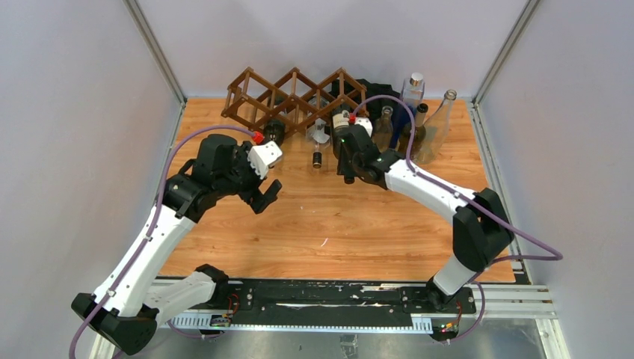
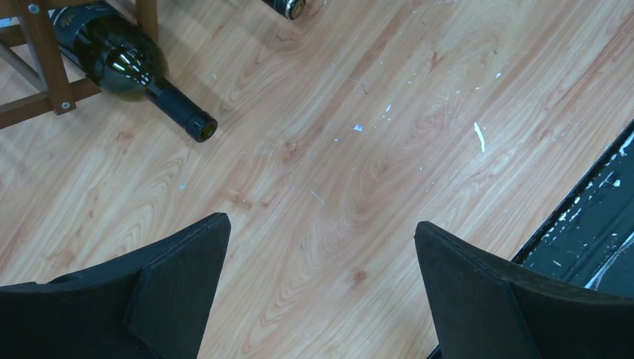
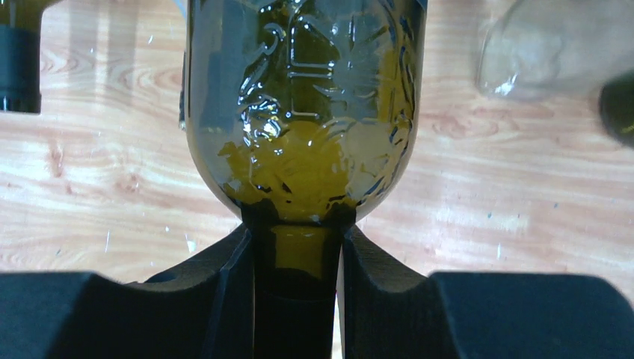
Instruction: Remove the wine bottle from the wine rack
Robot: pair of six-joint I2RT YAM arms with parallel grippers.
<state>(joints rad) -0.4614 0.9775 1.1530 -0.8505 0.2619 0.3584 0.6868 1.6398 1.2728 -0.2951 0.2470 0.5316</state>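
Right tool (image 3: 297, 238): clamped on the neck of the green bottle (image 3: 303, 112), one finger on each side, both touching the glass.
Green bottle: embossed shoulder sits just past the fingertips, body runs away toward the rack (image 1: 291, 96). Hidden under the wrist in the top view, so cannot tell whether in a cell or out of it.
Left tool (image 2: 320, 224): fingers wide apart, holds nothing, hangs above bare wood of the surface (image 1: 336, 224), well apart from the right tool.
Dark bottle (image 2: 112, 52): lies in a lower cell at the rack's left end, neck pokes out toward the near edge.
Third bottle (image 1: 320, 142): lies between the dark bottle and the right tool, dark-capped neck points forward.
Rack: brown lattice of diamond cells, stands along the far edge of the surface.
Standing bottles (image 1: 419, 120): upright in a cluster just right of the rack, near the far right corner.
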